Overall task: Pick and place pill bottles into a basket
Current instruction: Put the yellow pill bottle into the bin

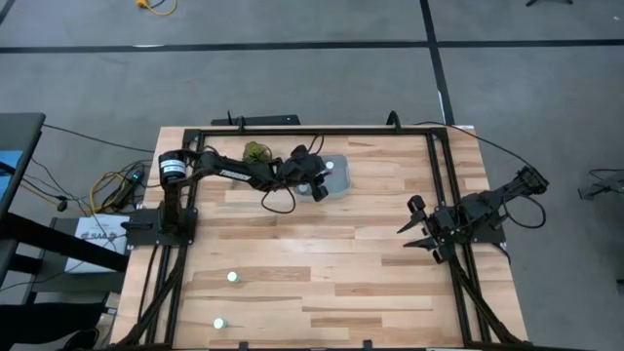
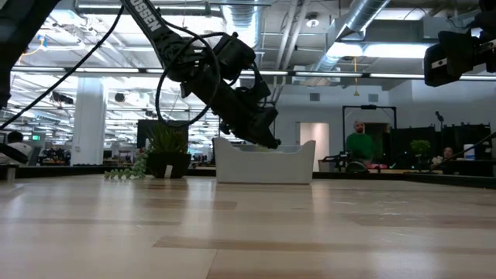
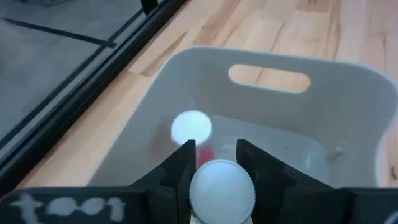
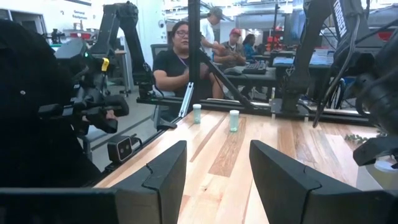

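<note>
The basket (image 1: pixel 336 174) is a pale rectangular bin at the table's far middle; it also shows in the low view (image 2: pixel 298 164) and in the left wrist view (image 3: pixel 348 118). My left gripper (image 3: pixel 216 149) reaches over it from the left, shut on a white-capped pill bottle (image 3: pixel 221 186). It also shows in the high view (image 1: pixel 317 185). One more pill bottle (image 3: pixel 191 127) lies inside the basket. Two bottles (image 1: pixel 232 277) (image 1: pixel 219 322) stand on the table near the front left. My right gripper (image 4: pixel 217 168) is open and empty at the table's right side (image 1: pixel 421 234). My left gripper pinches the pill bottle between its two fingers (image 3: pixel 183 163), below the white cap (image 3: pixel 221 194). The cap and the fingers hide the bottle's body. The fingers slant down from the table's left over the basket's open top. The bottle is lifted clear, its cap toward the wrist.
A green plant sprig (image 1: pixel 255 151) lies just left of the basket at the far edge. A black frame (image 1: pixel 292 130) runs around the table. People sit beyond the table in the right wrist view (image 4: pixel 180 56). Bare wood lies in the table's middle (image 1: pixel 331 263).
</note>
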Robot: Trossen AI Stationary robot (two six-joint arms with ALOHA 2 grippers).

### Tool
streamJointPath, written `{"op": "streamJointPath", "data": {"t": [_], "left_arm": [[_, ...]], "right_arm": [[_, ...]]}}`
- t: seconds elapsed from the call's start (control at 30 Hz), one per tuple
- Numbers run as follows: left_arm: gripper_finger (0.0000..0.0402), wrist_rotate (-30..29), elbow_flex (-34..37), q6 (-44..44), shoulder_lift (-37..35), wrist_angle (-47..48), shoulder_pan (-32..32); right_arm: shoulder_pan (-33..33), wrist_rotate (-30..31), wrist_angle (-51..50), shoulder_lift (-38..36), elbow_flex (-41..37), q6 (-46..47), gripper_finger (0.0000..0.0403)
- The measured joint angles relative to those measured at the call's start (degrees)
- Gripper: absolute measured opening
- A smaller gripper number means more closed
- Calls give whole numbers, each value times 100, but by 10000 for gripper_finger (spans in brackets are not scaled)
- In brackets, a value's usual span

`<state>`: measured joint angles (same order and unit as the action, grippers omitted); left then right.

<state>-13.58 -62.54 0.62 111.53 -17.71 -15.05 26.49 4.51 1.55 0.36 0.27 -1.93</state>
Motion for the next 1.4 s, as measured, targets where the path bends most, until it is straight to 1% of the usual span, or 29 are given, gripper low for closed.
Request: {"op": "streamJointPath", "data": {"t": [0.17, 0.37, 0.97, 1.4], "left_arm": [[98, 217, 11, -175, 163, 60, 10], [97, 192, 1, -238, 272, -367, 46], [97, 186, 2, -284, 283, -359, 44], [97, 332, 2, -284, 283, -359, 44]], "right_arm": [[2, -1, -1, 0, 1, 1, 168], [2, -2, -2, 0, 1, 1, 168], [2, -2, -3, 0, -1, 1, 168], [2, -1, -3, 0, -1, 0, 168]]}}
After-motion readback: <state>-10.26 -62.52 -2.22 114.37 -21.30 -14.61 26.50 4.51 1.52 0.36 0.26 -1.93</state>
